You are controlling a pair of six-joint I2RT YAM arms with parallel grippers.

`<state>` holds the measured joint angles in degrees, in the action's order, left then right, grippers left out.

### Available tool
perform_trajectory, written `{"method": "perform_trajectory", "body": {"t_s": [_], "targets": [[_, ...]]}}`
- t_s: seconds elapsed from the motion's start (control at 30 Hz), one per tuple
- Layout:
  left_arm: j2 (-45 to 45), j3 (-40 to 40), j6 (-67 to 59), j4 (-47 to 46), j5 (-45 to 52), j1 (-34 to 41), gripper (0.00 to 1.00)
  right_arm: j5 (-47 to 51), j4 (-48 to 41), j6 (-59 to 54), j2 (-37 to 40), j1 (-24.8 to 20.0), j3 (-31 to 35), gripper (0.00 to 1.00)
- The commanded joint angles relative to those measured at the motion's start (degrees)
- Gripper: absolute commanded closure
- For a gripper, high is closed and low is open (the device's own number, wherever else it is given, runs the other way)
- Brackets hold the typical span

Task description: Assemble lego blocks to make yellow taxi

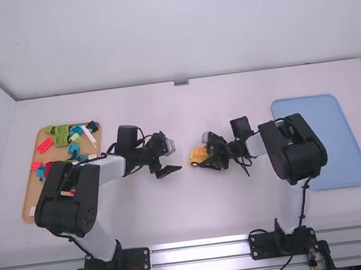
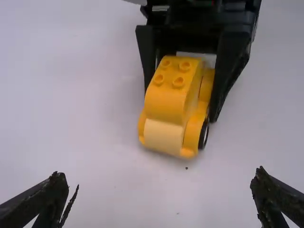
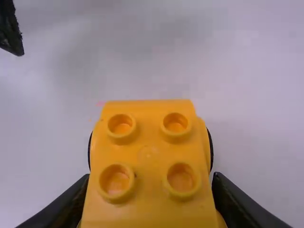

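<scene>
One likely trouble is the yellow car (image 2: 167,104) twisting or shedding its top block if the right arm's (image 1: 292,150) jaws, closed on its sides mid-table (image 1: 178,218), squeeze unevenly. That arm bends inward; the left arm (image 1: 69,196) faces it, empty jaws spread wide.

I have a lane between left gripper (image 1: 175,157) and yellow car (image 2: 167,102), whose two sides right gripper (image 1: 199,151) walls off. Left arm (image 1: 76,200) overhangs block tray (image 1: 32,190); right arm (image 1: 294,150) crosses the inner edge of blue tray (image 1: 335,144), clearance hard to judge. Broad passage across table (image 1: 183,104) beyond both grippers.
</scene>
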<state>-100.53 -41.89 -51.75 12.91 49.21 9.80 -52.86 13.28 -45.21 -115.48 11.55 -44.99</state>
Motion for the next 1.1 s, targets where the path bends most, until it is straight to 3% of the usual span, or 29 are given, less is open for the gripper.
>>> {"method": "perform_trajectory", "body": {"t_s": [0.0,0.07,0.27,0.5,0.67,0.8,1.07], "targets": [[1.1,0.3,-0.4,0.7,0.6,-0.4,0.01,5.0,-4.6,1.7,7.6,-3.3,-1.9,0.78],[1.1,0.3,-0.4,1.1,0.7,-0.5,0.01,8.3,-9.2,1.7,11.1,-5.5,-2.4,0.84],[1.1,0.3,-0.4,3.3,0.6,-0.3,0.01,21.7,-19.9,1.7,23.1,-14.5,-3.0,0.85],[1.1,0.3,-0.4,5.2,-0.8,0.0,0.01,35.4,-22.3,12.1,28.5,-26.7,-2.9,0.84],[1.1,0.3,-0.2,6.0,-2.3,-0.2,0.01,43.4,-17.0,22.4,28.5,-36.4,-1.6,0.85],[1.1,0.3,-0.2,6.3,-2.2,-0.4,0.01,43.5,-10.5,27.3,28.5,-41.9,1.6,0.78],[1.1,0.3,-0.2,7.2,-2.1,-0.5,0.01,42.6,2.0,30.0,24.4,-46.6,8.3,0.77]]}}
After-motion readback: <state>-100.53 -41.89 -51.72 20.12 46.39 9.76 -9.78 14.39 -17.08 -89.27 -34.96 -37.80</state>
